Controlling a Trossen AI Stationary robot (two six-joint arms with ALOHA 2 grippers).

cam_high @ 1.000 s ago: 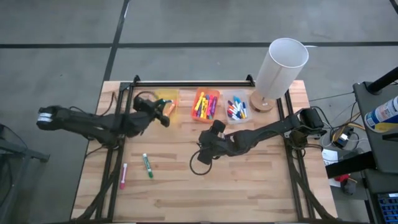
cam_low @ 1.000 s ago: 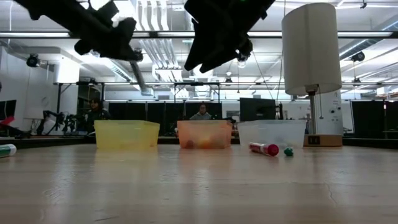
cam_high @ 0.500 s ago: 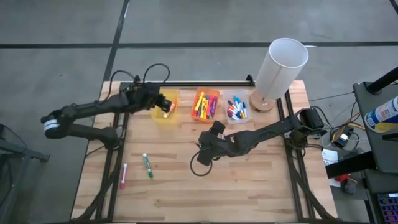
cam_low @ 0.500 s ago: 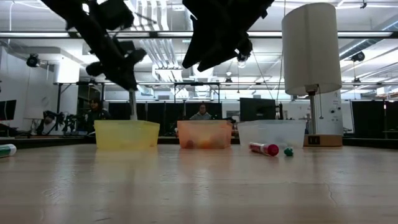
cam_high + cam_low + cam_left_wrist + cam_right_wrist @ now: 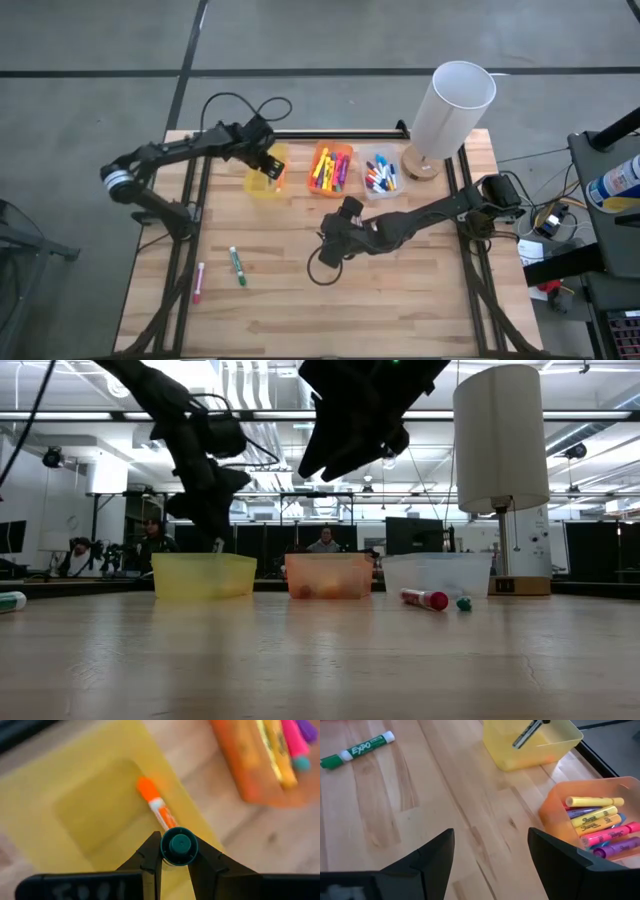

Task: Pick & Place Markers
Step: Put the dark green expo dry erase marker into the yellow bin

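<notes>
Two markers lie loose on the near-left of the worktop (image 5: 330, 310): a pink marker (image 5: 198, 283) and, just beside it, a green Expo marker (image 5: 237, 266), well apart from the bins.

Mid-worktop, the right gripper (image 5: 328, 252) hovers above bare wood, jaws wide apart, holding nothing. It looks idle.

Farther back, the left gripper (image 5: 272, 173) is over the yellow bin (image 5: 258, 187), jaws clamped on a teal-capped marker (image 5: 179, 845), held upright, cap toward the wrist camera. An orange marker (image 5: 156, 804) already lies on the bin floor below it. Low view shows the left arm reaching down to the bin rim.

Next along the back row: the orange bin (image 5: 331, 169) full of yellow, pink and purple markers, then the clear bin (image 5: 380, 176) with red and blue ones, then the white cylinder (image 5: 452, 110) at the far-right corner.

Step in hand, as I read it: placing, at the drop point. Next move calls for parting the left jaws so the marker falls inside the yellow bin, then lifting clear of the rim. After that, the two near-left markers are among the remaining picks; the left arm is the closer one to them.
</notes>
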